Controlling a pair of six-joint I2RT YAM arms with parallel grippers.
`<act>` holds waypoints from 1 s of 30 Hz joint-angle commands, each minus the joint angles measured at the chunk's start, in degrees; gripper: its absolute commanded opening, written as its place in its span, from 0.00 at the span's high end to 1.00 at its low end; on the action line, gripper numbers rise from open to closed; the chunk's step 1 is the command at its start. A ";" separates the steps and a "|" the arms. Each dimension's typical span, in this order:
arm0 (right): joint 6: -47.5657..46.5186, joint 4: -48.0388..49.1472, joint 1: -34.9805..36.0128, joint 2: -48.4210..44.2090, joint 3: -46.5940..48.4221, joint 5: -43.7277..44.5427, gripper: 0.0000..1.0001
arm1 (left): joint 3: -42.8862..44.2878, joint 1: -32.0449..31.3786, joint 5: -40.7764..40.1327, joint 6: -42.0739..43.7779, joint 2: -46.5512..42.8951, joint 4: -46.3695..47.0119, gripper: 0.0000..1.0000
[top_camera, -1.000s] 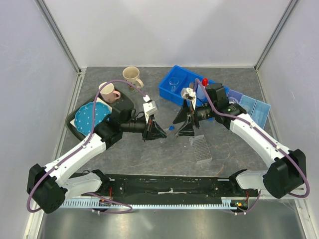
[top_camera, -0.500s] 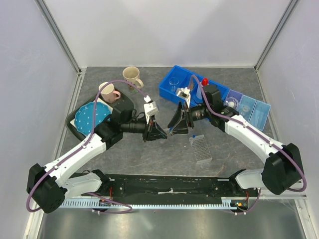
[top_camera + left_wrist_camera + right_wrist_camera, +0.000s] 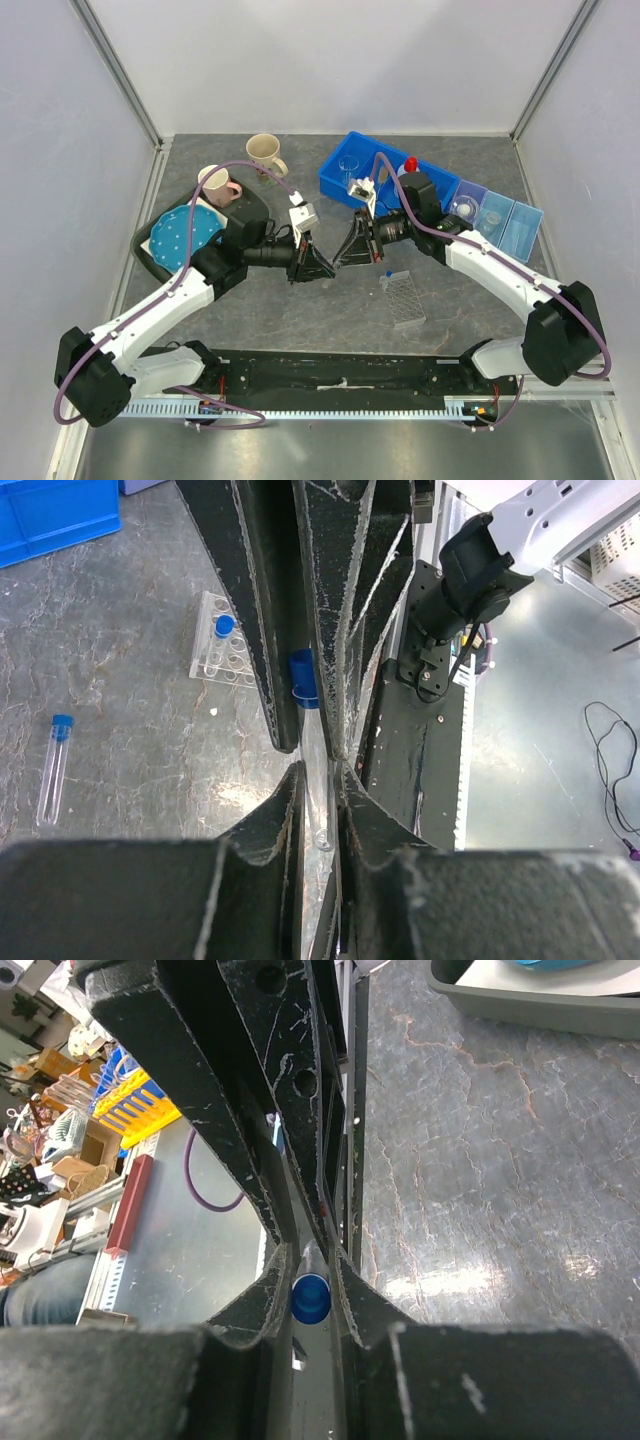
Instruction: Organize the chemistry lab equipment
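Observation:
A blue-capped tube (image 3: pixel 322 815) hangs level above the middle of the table, held at both ends. My left gripper (image 3: pixel 325 268) (image 3: pixel 320 780) is shut on its clear end. My right gripper (image 3: pixel 341 258) (image 3: pixel 311 1270) faces it tip to tip, shut on the end with the blue cap (image 3: pixel 311 1298) (image 3: pixel 303 677). The clear tube rack (image 3: pixel 404 297) (image 3: pixel 225 650) stands on the table to the right with one capped tube (image 3: pixel 224 627) in it. Another capped tube (image 3: pixel 54 765) lies flat on the table. The squeeze bottle's red nozzle (image 3: pixel 409 165) shows behind my right arm.
A blue bin (image 3: pixel 365 175) at the back holds a clear beaker (image 3: pixel 347 166). Light-blue trays (image 3: pixel 495 215) lie at the right. On the left are a beige mug (image 3: pixel 265 152), a pink mug (image 3: pixel 217 185) and a dotted blue plate (image 3: pixel 185 228) in a dark tray.
My right gripper has moved left to meet the left gripper and has shut on the cap end of the tube. The left arm has held still.

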 commanded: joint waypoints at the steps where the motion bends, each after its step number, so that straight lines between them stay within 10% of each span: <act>1: -3.17 -1.89 0.57 -0.58 1.04 -1.27 0.90 | 0.16 -0.17 -1.27 -1.36 -0.55 2.16 0.75; 9: -9.33 -6.64 -3.55 -3.65 0.34 1.28 0.92 | 0.25 -0.08 -1.97 2.06 -5.64 -1.26 0.14; 30: -43.79 -36.45 -21.93 -23.69 -6.95 26.07 0.90 | -0.81 -0.08 -37.83 9.80 -11.02 -14.63 0.02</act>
